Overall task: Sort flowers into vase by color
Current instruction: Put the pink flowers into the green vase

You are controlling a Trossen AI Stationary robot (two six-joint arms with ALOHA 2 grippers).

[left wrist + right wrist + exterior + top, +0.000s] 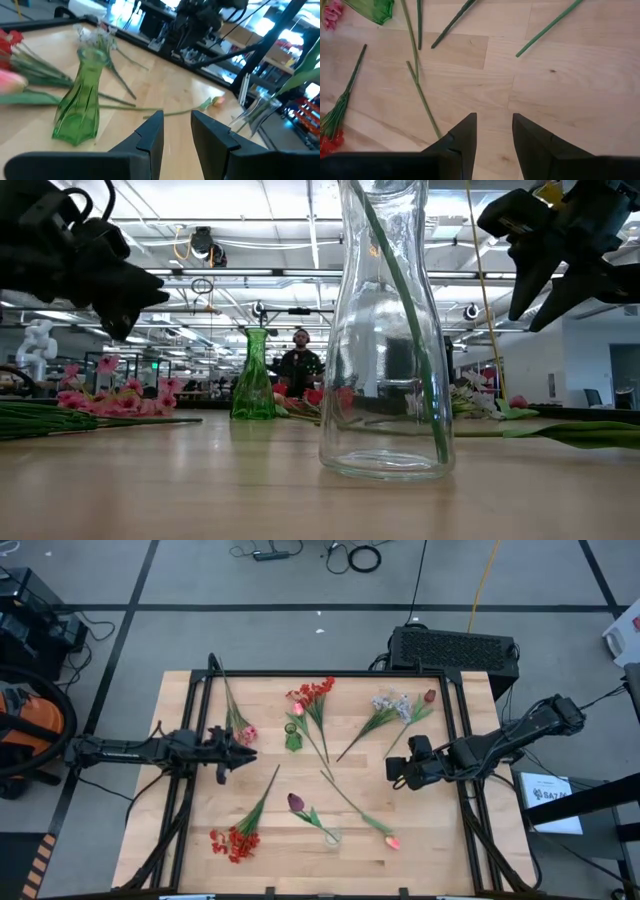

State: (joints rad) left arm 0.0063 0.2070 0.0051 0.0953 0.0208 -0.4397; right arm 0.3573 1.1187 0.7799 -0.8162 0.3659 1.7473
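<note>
Flowers lie flat across the wooden table. Pink blossoms [246,732] lie beside my left gripper [250,750], which is open and hovers near the green vase [292,737] [80,95]. A red cluster [315,692] lies by the far edge and another [235,841] near the front. Pale blue sprigs [390,703] and a maroon bud [430,695] lie far right. A maroon tulip [296,802] leans with its stem in the upright clear vase [331,835] [385,330]. A pink bud [392,842] lies front right. My right gripper [392,772] [495,132] is open above bare wood.
A black frame [455,720] runs around the table's edges. Loose green stems [422,100] cross the wood ahead of my right gripper. Bare wood [430,830] lies at the front right. A person [299,365] stands in the room beyond the far edge.
</note>
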